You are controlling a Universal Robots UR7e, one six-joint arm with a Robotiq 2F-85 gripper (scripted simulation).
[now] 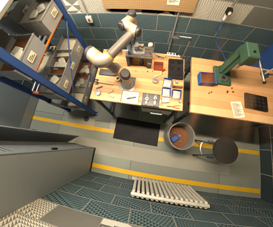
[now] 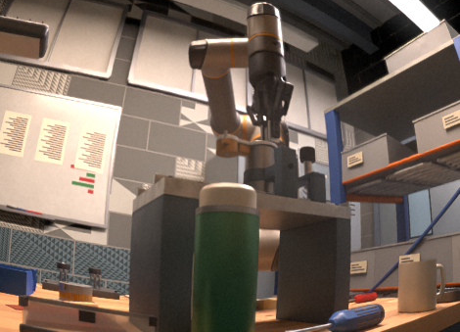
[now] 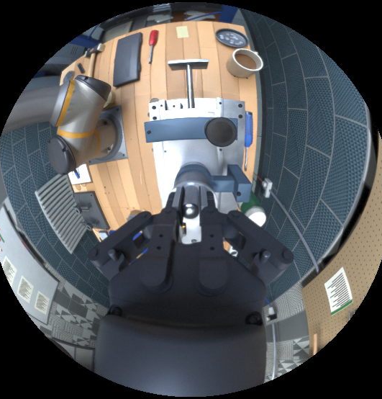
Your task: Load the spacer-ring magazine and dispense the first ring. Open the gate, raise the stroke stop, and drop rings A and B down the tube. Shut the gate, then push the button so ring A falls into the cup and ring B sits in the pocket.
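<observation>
The mouth of the magazine tube (image 3: pixel 192 182) is partly hidden behind my fingers, and I cannot see any ring inside it. My gripper (image 3: pixel 189 216) stands straight above the tube (image 2: pixel 263 163), closed on a small silver knobbed pin (image 3: pixel 190 211) that rises at the tube's top. The magazine sits on a grey pedestal (image 2: pixel 235 232) at the back of the left bench (image 1: pixel 137 80). A blue bar with a round black knob (image 3: pixel 220 132) crosses the plate beyond the tube. A blue bracket (image 3: pixel 236 180) clamps the tube's right side. A T-handled rod (image 3: pixel 188 76) sticks out of the far end.
A green canister with a white cap (image 2: pixel 226 261) stands close in front of the pedestal. A blue-handled screwdriver (image 3: pixel 248 134) lies along the fixture's right side, and a beige cup (image 3: pixel 247 62) stands beyond it. The robot base (image 1: pixel 126 80) is on the left.
</observation>
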